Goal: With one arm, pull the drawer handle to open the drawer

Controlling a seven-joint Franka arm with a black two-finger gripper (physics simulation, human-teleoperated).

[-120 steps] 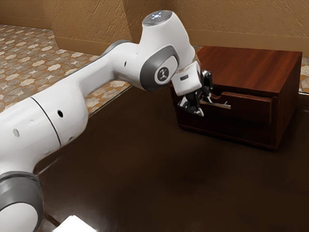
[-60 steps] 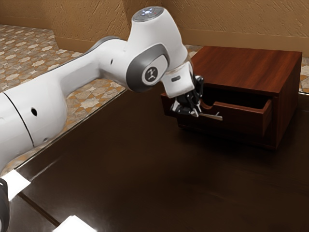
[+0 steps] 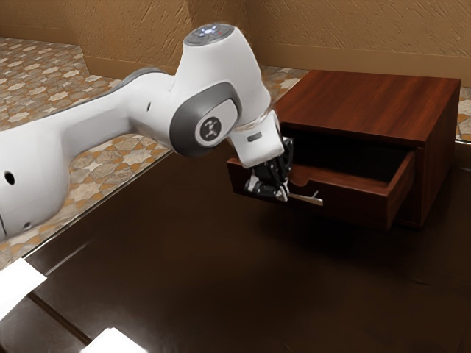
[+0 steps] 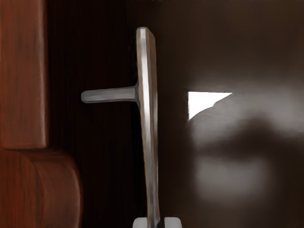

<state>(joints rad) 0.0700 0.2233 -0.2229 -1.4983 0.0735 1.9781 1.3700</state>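
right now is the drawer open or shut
Open: the drawer front stands out from the cabinet, dark gap behind it; the gripper is shut on its handle.

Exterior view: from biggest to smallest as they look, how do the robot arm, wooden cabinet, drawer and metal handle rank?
1. robot arm, though it is nearest the camera, which flatters it
2. wooden cabinet
3. drawer
4. metal handle

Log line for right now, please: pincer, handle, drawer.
pincer: shut on drawer handle | drawer: partly out of wooden cabinet | arm: reaching in from exterior view's left
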